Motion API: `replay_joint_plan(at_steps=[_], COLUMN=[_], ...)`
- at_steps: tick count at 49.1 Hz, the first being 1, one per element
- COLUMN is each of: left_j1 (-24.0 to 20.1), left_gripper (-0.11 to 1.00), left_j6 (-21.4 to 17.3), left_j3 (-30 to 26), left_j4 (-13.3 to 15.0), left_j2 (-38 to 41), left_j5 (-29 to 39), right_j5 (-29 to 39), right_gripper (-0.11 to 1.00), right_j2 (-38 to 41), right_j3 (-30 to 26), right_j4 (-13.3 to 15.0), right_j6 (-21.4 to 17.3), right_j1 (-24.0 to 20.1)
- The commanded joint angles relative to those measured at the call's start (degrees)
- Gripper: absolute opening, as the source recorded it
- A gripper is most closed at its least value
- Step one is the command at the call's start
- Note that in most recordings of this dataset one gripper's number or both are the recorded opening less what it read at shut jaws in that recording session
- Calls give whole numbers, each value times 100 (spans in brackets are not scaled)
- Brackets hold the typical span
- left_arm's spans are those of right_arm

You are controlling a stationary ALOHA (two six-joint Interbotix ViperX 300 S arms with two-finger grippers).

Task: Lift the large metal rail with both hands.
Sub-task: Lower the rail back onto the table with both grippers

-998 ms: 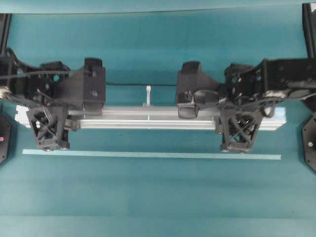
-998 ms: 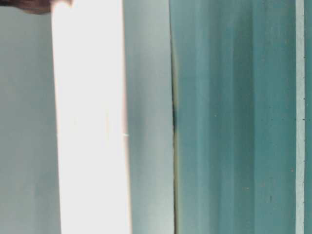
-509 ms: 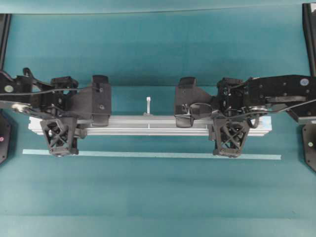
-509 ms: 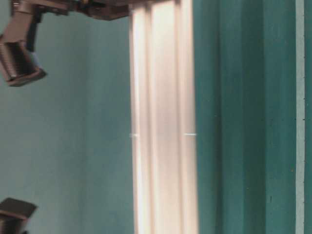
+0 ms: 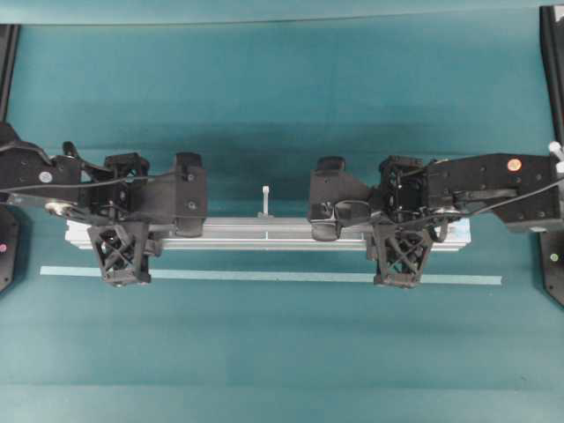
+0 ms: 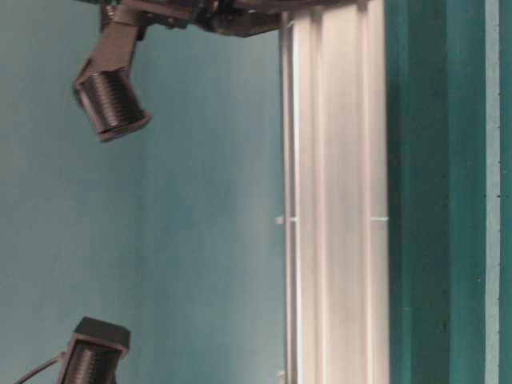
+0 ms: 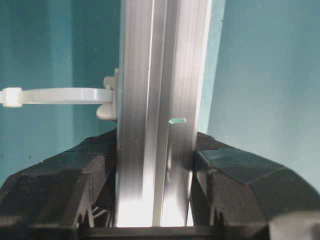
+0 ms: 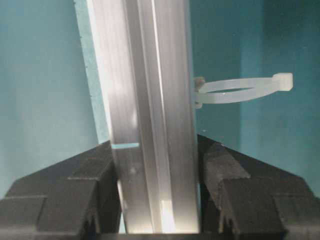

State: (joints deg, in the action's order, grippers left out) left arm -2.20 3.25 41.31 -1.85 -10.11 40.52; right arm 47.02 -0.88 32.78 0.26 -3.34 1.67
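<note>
Spanning both grippers, large metal rail [image 5: 264, 233] sits clamped between left gripper [image 7: 156, 172] fingers and right gripper [image 8: 157, 172] fingers, near its ends.

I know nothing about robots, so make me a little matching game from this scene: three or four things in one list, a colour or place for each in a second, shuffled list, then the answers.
Things
1. large metal rail
2. thin pale strip
3. zip-tie tab
4. left gripper

Descriptions
A. white, sticking out from the rail's side
B. black, clamped on the rail near one end
C. silver, grooved lengthwise, held between both arms
D. lying flat on the teal table, apart from the rail

Pairs: 1-C, 2-D, 3-A, 4-B
</note>
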Motion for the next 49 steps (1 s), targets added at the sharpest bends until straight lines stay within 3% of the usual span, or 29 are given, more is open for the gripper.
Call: replay_joint_plan(at_steps=[1,17,49], left_j1=[18,158,220], left_gripper=[36,36,36], left_j6=[35,123,114], left_j3=[-62,114,308], left_j4=[-9,-9,-9], left_j2=[9,308,686], left_j5=[-167,-659,-1485], right_j5=[-149,-650,-967], right_gripper=[41,41,41], right_j2=[35,97,439], right_j3=[44,404,492], right_j4=[-9,-9,-26], right_j6=[-53,-211,-220], right_j1=[-70,-176,-264])
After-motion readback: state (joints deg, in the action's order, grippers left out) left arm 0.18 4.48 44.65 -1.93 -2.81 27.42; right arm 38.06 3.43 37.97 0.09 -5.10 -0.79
